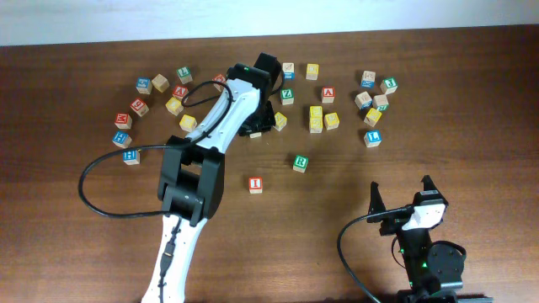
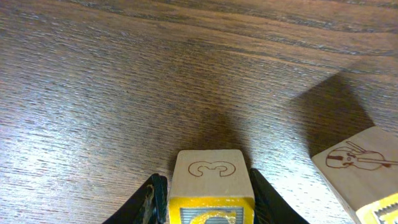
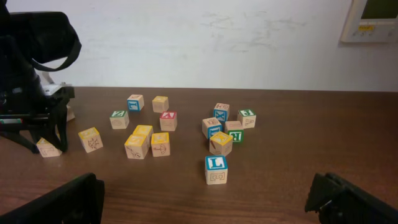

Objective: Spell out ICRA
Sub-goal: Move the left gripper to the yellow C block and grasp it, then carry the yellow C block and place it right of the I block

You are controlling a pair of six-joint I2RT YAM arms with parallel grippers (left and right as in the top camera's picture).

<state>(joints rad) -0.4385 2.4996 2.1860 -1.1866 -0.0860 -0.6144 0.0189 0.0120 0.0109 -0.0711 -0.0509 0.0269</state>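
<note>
My left gripper (image 2: pixel 207 200) is shut on the yellow "C" cube (image 2: pixel 208 171), one finger on each side, low at the table. In the overhead view this gripper (image 1: pixel 255 128) covers the cube. It also shows at the far left of the right wrist view (image 3: pixel 45 134). The red "I" cube (image 1: pixel 255 183) lies below it, with the green "R" cube (image 1: pixel 300 162) to its right. A red "A" cube (image 1: pixel 328 94) (image 3: pixel 168 119) sits further back. My right gripper (image 1: pixel 402 196) (image 3: pixel 205 202) is open and empty near the front edge.
A violin-marked cube (image 2: pixel 362 169) lies just right of the held cube. The blue "L" cube (image 1: pixel 373 137) (image 3: pixel 216 168) and green "Z" cube (image 1: pixel 287 95) lie among scattered cubes. More cubes cluster at the back left (image 1: pixel 160 82) and back right (image 1: pixel 368 80).
</note>
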